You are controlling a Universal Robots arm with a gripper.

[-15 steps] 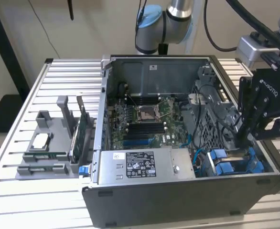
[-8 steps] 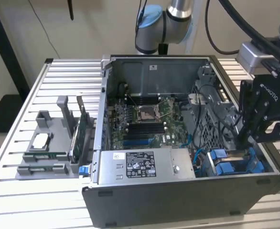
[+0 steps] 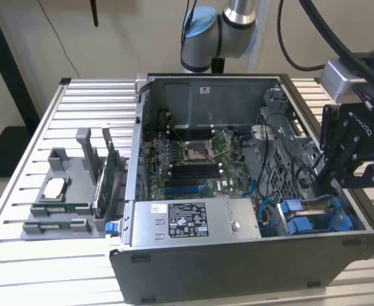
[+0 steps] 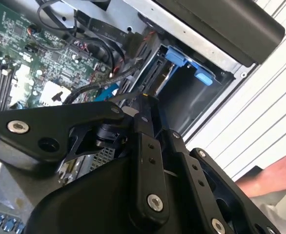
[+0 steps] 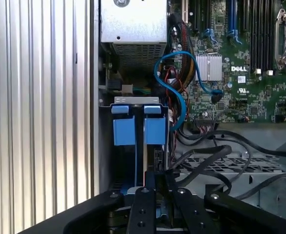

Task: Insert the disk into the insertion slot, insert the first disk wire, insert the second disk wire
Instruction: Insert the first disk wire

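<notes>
The disk's blue carrier sits inside the insertion slot, the grey metal bay at the case's corner; in the exterior view the blue carrier lies low at the right end of the case. My black gripper hangs just above that bay. In both wrist views its fingers stand close together, the gripper tip right at the drive's edge. Black wires and a blue wire run beside the bay. What lies between the fingertips is hidden.
A grey labelled power-supply box fills the case's front, with the green motherboard behind it. A grey parts fixture stands on the slatted table at the exterior view's left. A person's hand rests outside the case.
</notes>
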